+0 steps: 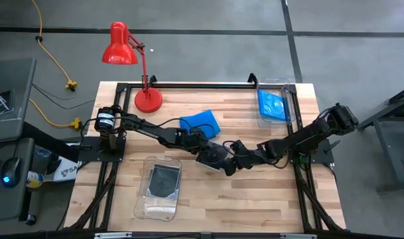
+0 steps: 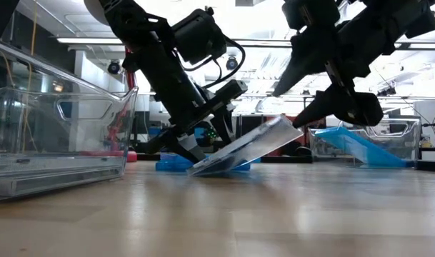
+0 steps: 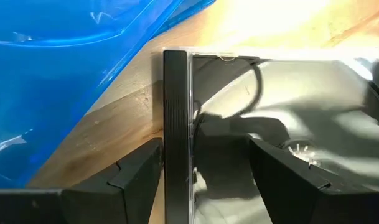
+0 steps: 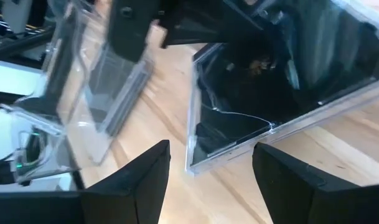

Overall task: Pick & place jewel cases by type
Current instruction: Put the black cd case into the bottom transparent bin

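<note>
A dark jewel case (image 2: 246, 146) stands tilted at mid-table, its low edge on the wood and its other end raised toward the right. My left gripper (image 1: 213, 155) reaches in from the left and is part open around the low end. My right gripper (image 2: 304, 100) hovers open just above the raised end and touches nothing; in its wrist view a corner of the case (image 4: 195, 163) lies beyond the open fingers. A blue jewel case (image 1: 200, 123) lies flat on the table behind the left arm. My left gripper has the case's low end, by the dark spine (image 3: 177, 143), between its two fingers. One finger (image 3: 136, 171) stands at the spine's outer side, the other (image 3: 285, 177) on the shiny face. The fingers slant down from the left. The low edge (image 2: 197, 171) rests on the table, the rest slopes up.
A clear bin (image 1: 291, 106) at the far right holds blue cases leaning inside. Another clear bin (image 1: 148, 199) near the front left holds a dark case. A red desk lamp (image 1: 132, 60) stands at the far left. Bare wood lies in front of the arms.
</note>
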You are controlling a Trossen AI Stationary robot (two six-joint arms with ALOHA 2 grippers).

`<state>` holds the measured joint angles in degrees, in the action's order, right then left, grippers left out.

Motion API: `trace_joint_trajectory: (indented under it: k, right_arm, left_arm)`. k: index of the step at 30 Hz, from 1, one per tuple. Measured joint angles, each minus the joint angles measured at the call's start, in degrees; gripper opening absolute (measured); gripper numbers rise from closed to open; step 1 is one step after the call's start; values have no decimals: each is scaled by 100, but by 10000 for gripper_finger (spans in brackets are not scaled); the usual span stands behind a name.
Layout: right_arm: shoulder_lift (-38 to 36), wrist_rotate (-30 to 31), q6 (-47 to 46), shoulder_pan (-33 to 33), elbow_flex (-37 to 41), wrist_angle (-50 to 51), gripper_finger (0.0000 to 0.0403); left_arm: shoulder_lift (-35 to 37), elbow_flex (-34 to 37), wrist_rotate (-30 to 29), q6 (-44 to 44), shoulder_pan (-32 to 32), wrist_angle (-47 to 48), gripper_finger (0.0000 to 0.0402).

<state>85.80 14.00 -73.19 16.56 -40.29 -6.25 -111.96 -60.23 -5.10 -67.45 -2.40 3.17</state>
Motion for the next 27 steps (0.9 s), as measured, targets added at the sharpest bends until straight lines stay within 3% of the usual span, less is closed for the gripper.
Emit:
trace_joint_trajectory:
  k: [17,27]
  right_arm:
    - [-39,-148,171,-2,0,-202,211]
    - [-42,-189,-65,108,-14,285,211]
  left_arm:
    - [-11,-11,6,21,-32,-73,239]
    - [-24,-13,-9,58,-39,-38,239]
